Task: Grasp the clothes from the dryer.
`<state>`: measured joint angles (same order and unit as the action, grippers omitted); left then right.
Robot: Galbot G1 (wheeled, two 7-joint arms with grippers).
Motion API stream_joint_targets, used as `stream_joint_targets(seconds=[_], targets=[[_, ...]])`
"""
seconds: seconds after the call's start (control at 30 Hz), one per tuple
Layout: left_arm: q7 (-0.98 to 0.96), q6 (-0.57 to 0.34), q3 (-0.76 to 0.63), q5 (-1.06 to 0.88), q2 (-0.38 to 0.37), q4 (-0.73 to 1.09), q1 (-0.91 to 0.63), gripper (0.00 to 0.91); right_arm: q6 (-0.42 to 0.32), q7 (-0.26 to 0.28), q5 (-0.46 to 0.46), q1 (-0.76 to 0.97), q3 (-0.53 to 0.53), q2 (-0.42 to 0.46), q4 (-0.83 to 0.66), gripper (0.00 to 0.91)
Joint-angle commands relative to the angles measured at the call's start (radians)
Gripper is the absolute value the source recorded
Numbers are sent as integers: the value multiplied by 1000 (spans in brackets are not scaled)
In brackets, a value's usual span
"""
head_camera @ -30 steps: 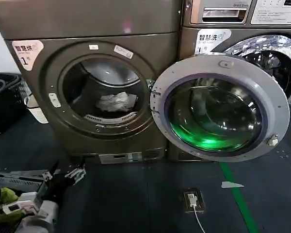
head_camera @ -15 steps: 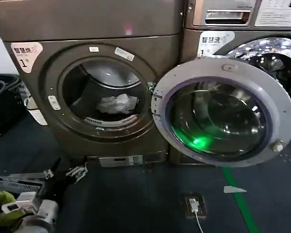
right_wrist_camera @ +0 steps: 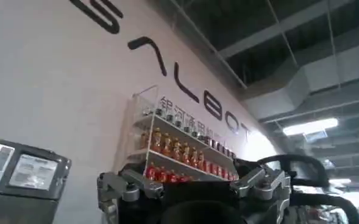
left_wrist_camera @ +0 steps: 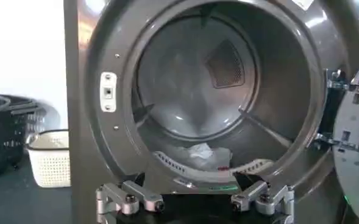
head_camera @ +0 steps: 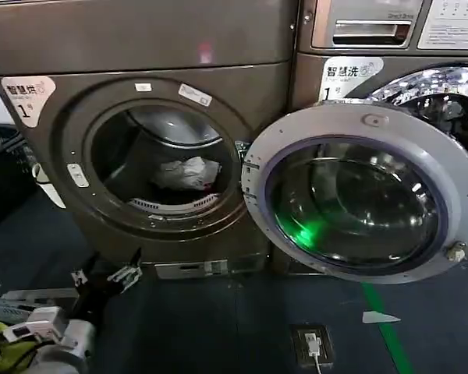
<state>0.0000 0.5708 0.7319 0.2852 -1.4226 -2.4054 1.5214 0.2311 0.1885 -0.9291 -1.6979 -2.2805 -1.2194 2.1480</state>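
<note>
The bronze-brown dryer (head_camera: 152, 47) stands with its round door (head_camera: 359, 191) swung open to the right. The clothes (head_camera: 186, 173), a small pale grey-white bundle, lie on the drum floor just behind the porthole lip. My left gripper (head_camera: 104, 275) hovers low in front of the dryer's base, below and to the left of the porthole, open and holding nothing. In the left wrist view the left gripper (left_wrist_camera: 194, 204) faces the drum, with the clothes (left_wrist_camera: 205, 155) a little beyond its fingers. My right gripper (right_wrist_camera: 194, 195) is open, raised and pointing up at a wall.
A second bronze machine (head_camera: 390, 47) stands behind the open door. Black baskets (head_camera: 0, 167) and a white basket (left_wrist_camera: 48, 158) sit left of the dryer. A yellow-green cloth (head_camera: 4, 351) lies by my left arm. A floor socket (head_camera: 312, 343) and green tape (head_camera: 386, 327) mark the floor.
The head view has drifted, so the dryer and its door look larger and a little lower. The left gripper stays low before the dryer's base. The clothes have not moved.
</note>
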Motion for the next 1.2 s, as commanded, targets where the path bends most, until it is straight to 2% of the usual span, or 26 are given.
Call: stream_joint_targets(seconds=[0.03, 0.47, 0.77, 0.87, 0.97, 1.2], targets=[[2, 1, -4, 1, 1, 5, -4, 907, 0, -1, -1, 1, 0, -1, 6, 907], [5, 0, -3, -2, -7, 17, -10, 907, 1, 6, 5, 4, -3, -3, -3, 907], [6, 0, -2, -5, -12, 16, -7, 907, -26, 3, 4, 8, 7, -1, -11, 907], [6, 0, -1, -5, -13, 16, -7, 907, -30, -11, 7, 9, 11, -1, -10, 907], [6, 0, 0, -5, -12, 15, -6, 907, -37, -5, 35, 8, 9, 0, -8, 907], [8, 3, -1, -5, -12, 8, -6, 907, -52, 5, 32, 9, 1, 3, -4, 907]])
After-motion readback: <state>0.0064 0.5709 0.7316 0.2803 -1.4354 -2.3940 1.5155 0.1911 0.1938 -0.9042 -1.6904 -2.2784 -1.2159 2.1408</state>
